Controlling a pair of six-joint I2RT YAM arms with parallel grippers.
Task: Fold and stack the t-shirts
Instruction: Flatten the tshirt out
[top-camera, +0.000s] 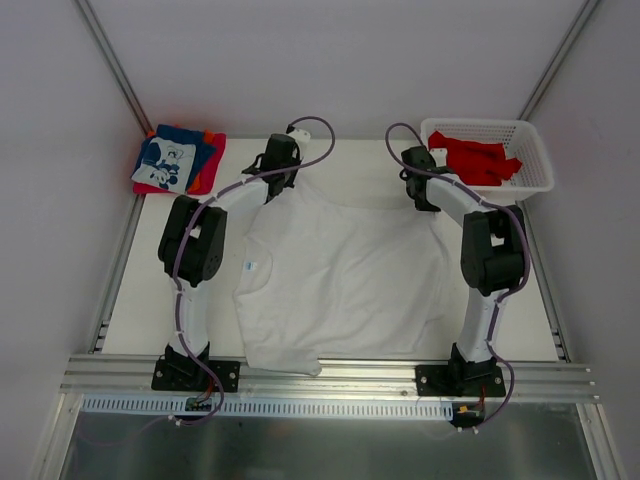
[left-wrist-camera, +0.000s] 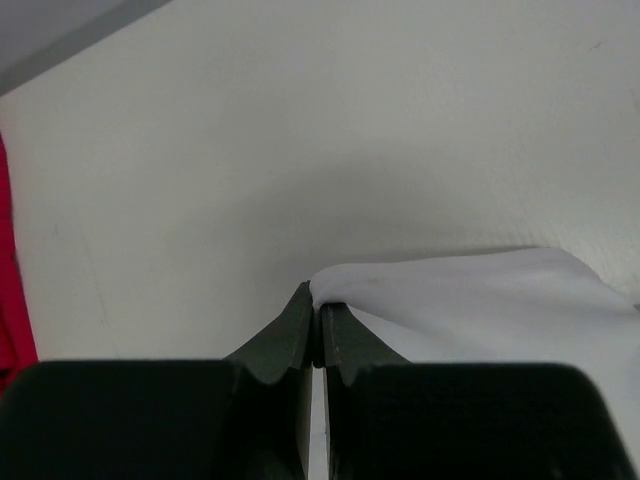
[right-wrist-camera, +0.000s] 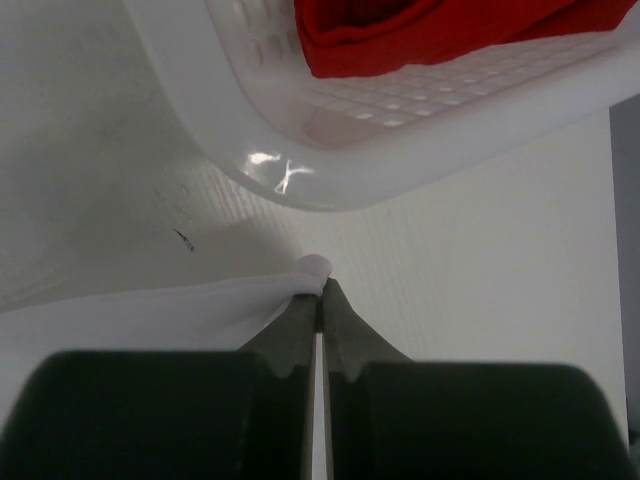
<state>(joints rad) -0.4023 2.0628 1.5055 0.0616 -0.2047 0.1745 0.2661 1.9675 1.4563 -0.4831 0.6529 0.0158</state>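
Observation:
A plain white t-shirt (top-camera: 340, 275) lies spread over the middle of the table, its near edge hanging at the front rail. My left gripper (left-wrist-camera: 319, 300) is shut on the shirt's far left corner (left-wrist-camera: 450, 290), and the cloth trails off to the right in the left wrist view. At the far right corner, my right gripper (right-wrist-camera: 322, 290) is shut on a small pinch of the same white cloth (right-wrist-camera: 150, 315). In the top view both grippers (top-camera: 283, 160) (top-camera: 420, 185) sit at the shirt's far edge. A folded stack of blue, red and orange t-shirts (top-camera: 178, 160) rests at the far left. Red t-shirts (top-camera: 480, 160) lie in the basket.
A white plastic lattice basket (top-camera: 535, 165) stands at the far right corner, close beyond my right gripper; its rim (right-wrist-camera: 300, 170) fills the top of the right wrist view. Grey walls close the table on three sides. An aluminium rail (top-camera: 330, 375) runs along the near edge.

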